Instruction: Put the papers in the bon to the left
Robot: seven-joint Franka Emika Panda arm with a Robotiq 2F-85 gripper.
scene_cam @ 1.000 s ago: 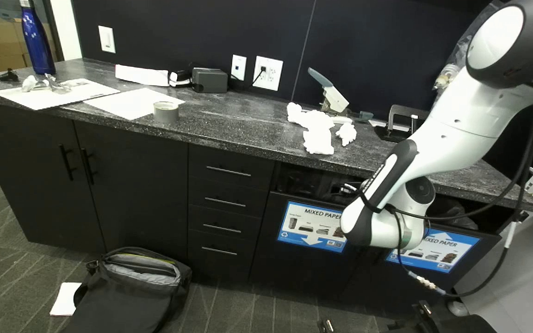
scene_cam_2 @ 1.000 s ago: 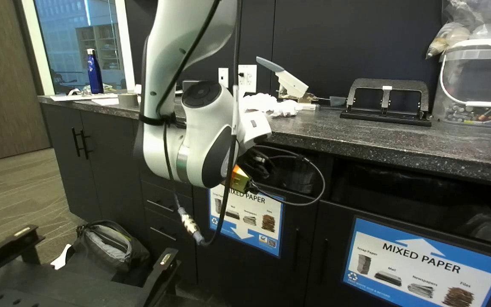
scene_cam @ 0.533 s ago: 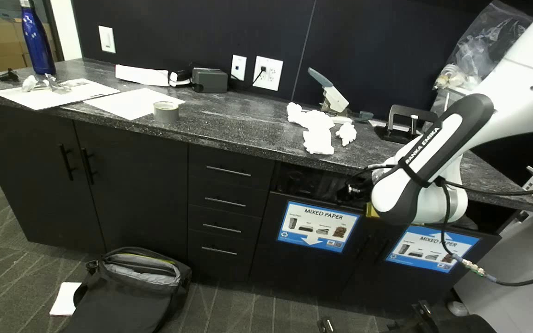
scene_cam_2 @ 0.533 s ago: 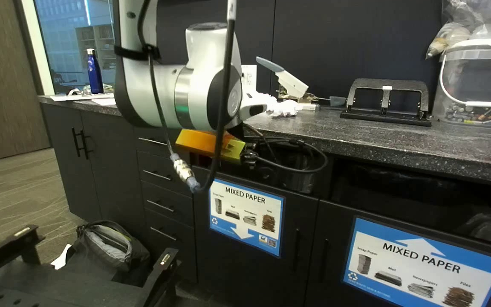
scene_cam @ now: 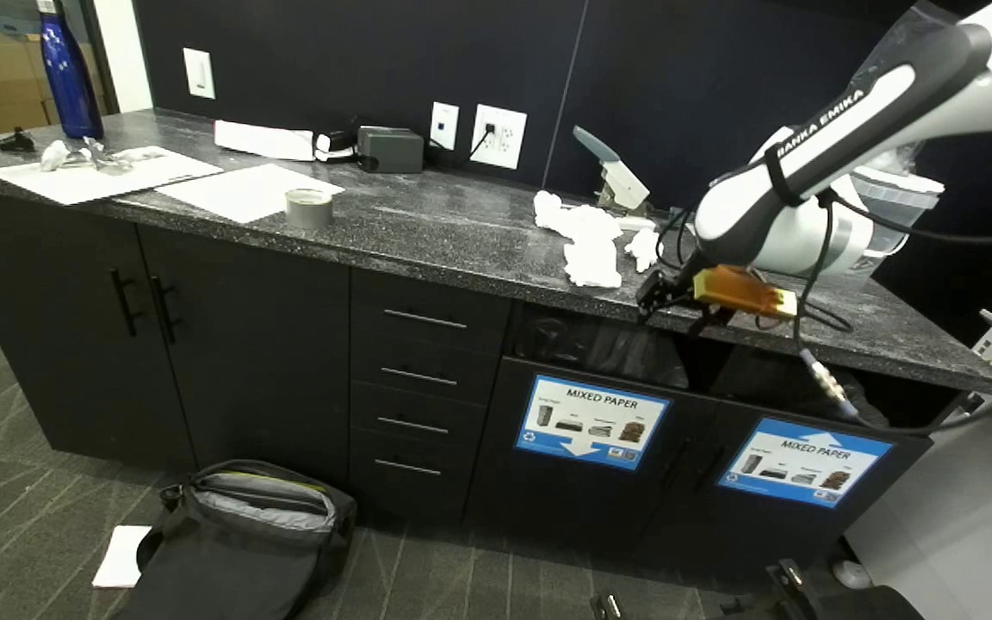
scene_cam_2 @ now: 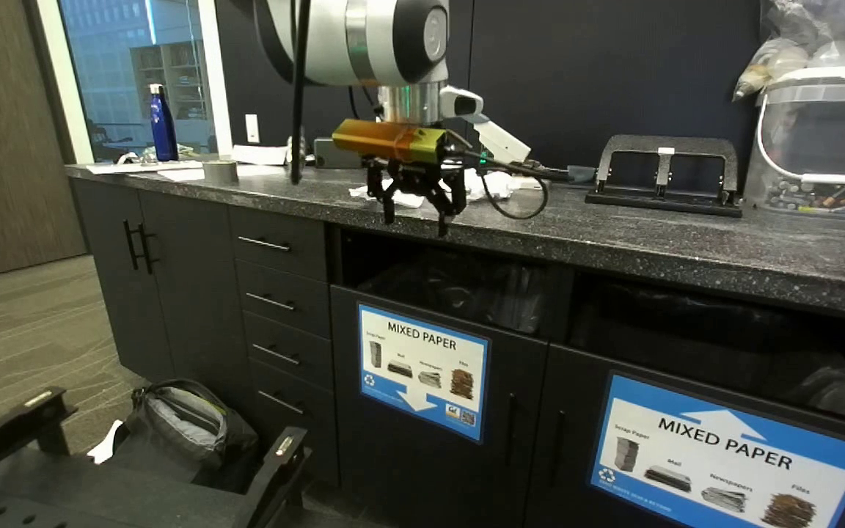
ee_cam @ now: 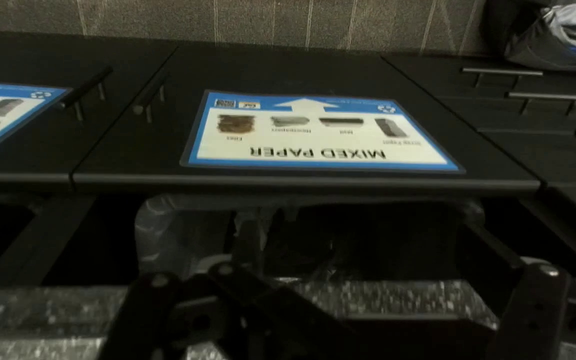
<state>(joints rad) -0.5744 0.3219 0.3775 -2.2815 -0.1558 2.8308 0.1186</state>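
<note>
White crumpled papers lie on the dark counter, with a smaller crumpled piece beside them. In an exterior view the crumpled papers are partly hidden behind my gripper. The left bin is an opening under the counter with a clear liner, above a MIXED PAPER sign. My gripper points down by the counter's front edge, just above that opening. Its fingers are apart with nothing between them. In the wrist view my gripper is open, with the counter edge and the bin liner beneath.
A large stapler stands behind the papers. A hole punch and a clear tub stand to the right. A tape roll, flat sheets and a blue bottle are at the left. A second bin is alongside.
My gripper has risen from the left bin's opening to the counter edge and now points down. The arm has swung up and back. The papers on the counter have not moved.
</note>
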